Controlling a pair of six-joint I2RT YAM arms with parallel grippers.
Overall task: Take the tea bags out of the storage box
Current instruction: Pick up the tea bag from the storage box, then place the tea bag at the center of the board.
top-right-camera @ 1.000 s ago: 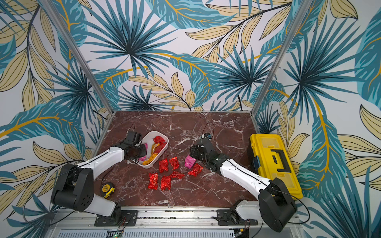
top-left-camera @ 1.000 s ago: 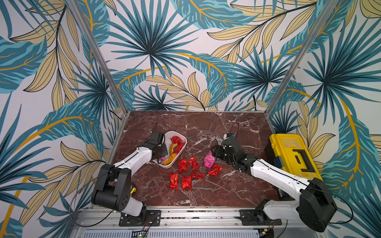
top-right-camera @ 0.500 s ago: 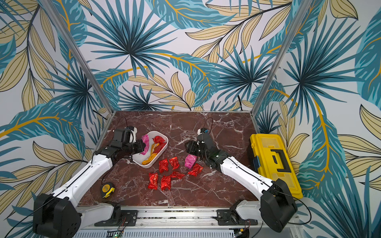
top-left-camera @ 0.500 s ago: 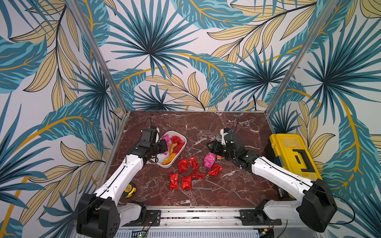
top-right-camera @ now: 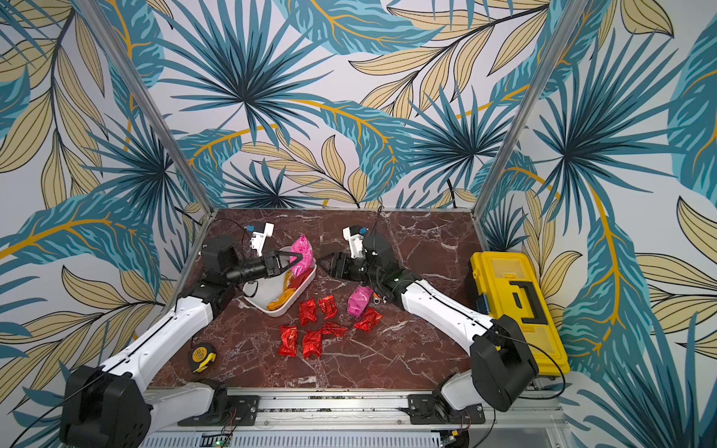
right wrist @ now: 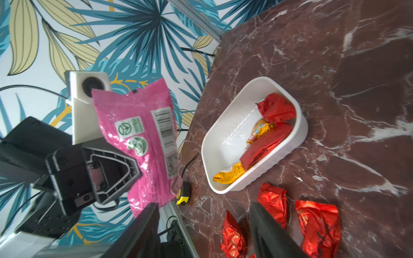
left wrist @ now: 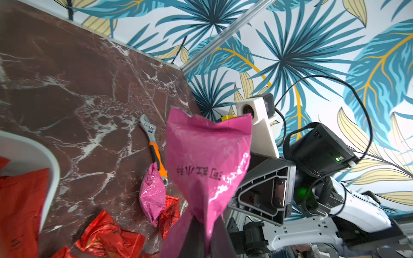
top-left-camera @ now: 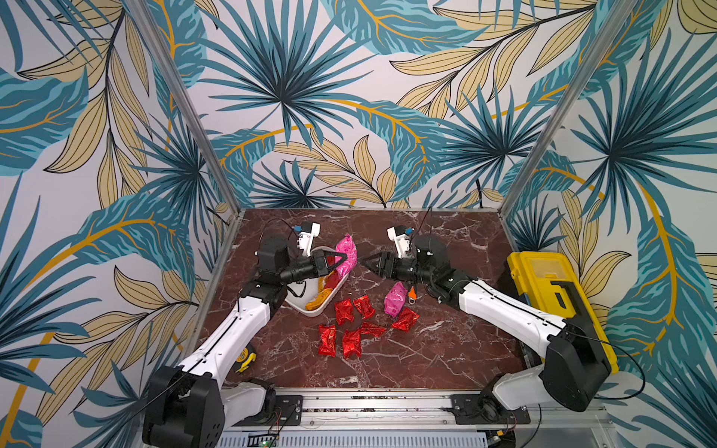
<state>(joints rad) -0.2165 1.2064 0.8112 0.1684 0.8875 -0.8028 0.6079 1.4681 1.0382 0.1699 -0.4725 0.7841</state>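
Left fingers [top-left-camera: 341, 256] are pinched tight on the middle of a pink tea bag [top-left-camera: 346, 250], which stands upright in the air over the far end of the storage box [top-left-camera: 310, 312]. The packet is glossy, crinkled magenta foil. The left wrist view shows a line of black characters on one face, and the right wrist view shows green logos, a barcode and a QR patch on the other. Right fingers [top-left-camera: 370, 263] are spread wide and hold nothing, tips facing the raised packet, close but apart. The box is a shallow white tub near the tabletop's left edge. Inside it are red tea bags [right wrist: 277, 110] and orange-yellow tea bags [right wrist: 230, 173]. Six loose red tea bags [top-left-camera: 343, 312] and a second pink one [top-left-camera: 395, 298] lie mid-tabletop, just beside the box.
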